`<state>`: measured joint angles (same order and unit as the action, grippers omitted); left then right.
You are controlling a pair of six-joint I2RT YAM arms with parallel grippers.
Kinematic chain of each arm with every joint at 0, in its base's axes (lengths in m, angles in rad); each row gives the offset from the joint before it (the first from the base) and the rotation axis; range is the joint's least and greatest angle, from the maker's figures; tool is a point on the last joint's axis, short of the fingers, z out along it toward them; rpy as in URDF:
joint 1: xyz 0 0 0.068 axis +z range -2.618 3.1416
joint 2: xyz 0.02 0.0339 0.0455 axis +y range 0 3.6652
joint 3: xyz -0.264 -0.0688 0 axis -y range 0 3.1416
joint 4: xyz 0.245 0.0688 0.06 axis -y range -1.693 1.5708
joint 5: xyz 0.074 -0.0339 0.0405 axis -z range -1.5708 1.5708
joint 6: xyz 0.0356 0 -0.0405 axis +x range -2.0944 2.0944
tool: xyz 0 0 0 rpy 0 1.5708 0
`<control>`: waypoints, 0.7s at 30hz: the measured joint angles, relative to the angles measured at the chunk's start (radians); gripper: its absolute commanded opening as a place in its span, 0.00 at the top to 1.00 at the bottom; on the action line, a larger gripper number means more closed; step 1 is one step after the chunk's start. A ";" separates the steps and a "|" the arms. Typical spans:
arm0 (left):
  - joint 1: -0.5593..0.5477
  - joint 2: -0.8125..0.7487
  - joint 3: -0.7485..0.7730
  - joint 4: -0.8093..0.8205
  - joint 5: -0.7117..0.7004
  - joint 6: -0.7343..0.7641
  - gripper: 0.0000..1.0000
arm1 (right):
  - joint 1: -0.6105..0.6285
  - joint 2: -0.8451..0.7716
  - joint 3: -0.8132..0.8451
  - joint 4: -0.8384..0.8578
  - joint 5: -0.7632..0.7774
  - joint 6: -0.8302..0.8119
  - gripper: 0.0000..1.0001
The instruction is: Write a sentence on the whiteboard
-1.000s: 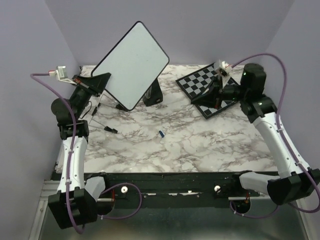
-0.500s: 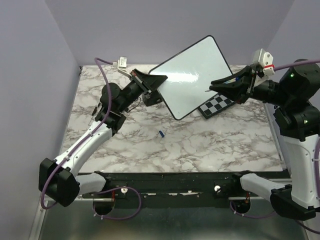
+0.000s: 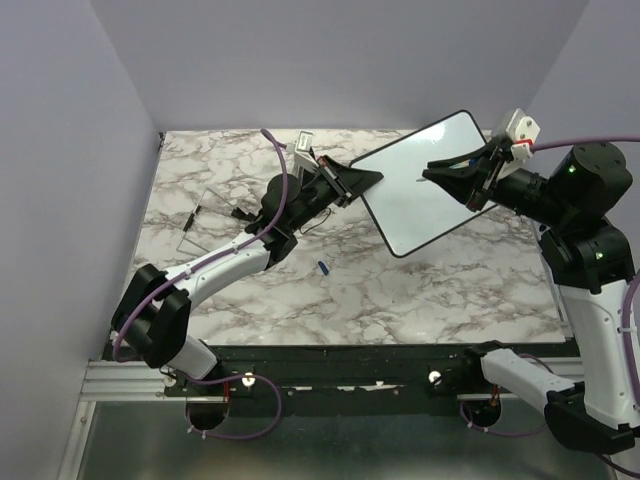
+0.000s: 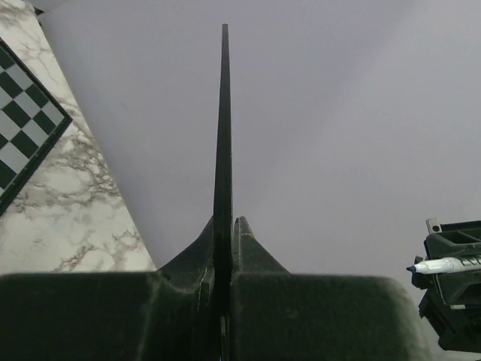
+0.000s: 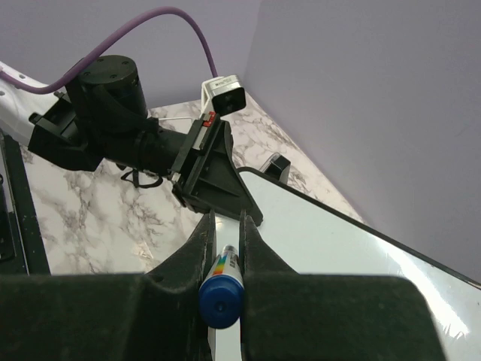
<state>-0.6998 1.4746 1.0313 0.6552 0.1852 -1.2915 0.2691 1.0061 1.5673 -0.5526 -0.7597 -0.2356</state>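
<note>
The whiteboard (image 3: 425,185) is lifted above the marble table (image 3: 300,300), at about 1 o'clock from the middle of the table in the top view. It is tilted so that its glossy white face looks up toward the camera. The left gripper (image 3: 370,179) grasps it at the board's 9 o'clock edge. In the left wrist view the two fingers (image 4: 316,316) are pressed together on the thin black rim, and the board stands edge-on between them, pointing to 12 o'clock. The left arm reaches to it from 7 o'clock, stretched low over the table.

The right gripper (image 3: 432,175) comes in from 3 o'clock and is in front of the board's face, near its middle. Its fingers are clenched on a marker (image 5: 222,280), which lies along the gap between them with its blue back end toward the wrist camera. In the left wrist view the tip of the marker points to 9 o'clock, toward the board's face, and it is apart from it.

A small blue piece (image 3: 323,267) lies on the table near its middle, at 7 o'clock from the board. A part of a chessboard (image 4: 22,113) lies flat on the table, at 9 o'clock in the left wrist view
</note>
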 measured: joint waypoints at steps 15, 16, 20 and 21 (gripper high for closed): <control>0.000 0.024 0.012 0.042 0.029 -0.107 1.00 | 0.000 0.159 0.114 0.010 0.034 -0.024 0.99; 0.000 0.026 0.014 0.042 0.035 -0.113 1.00 | 0.000 0.160 0.116 0.007 0.034 -0.028 0.99; 0.000 0.038 0.029 0.043 0.040 -0.139 1.00 | 0.000 0.143 0.117 0.005 0.033 -0.028 0.99; 0.000 0.040 0.029 0.043 0.040 -0.147 1.00 | 0.000 0.138 0.117 0.005 0.032 -0.028 0.99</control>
<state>-0.7002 1.5150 1.0603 0.6983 0.2253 -1.4384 0.2695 1.1439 1.6840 -0.5480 -0.7280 -0.2634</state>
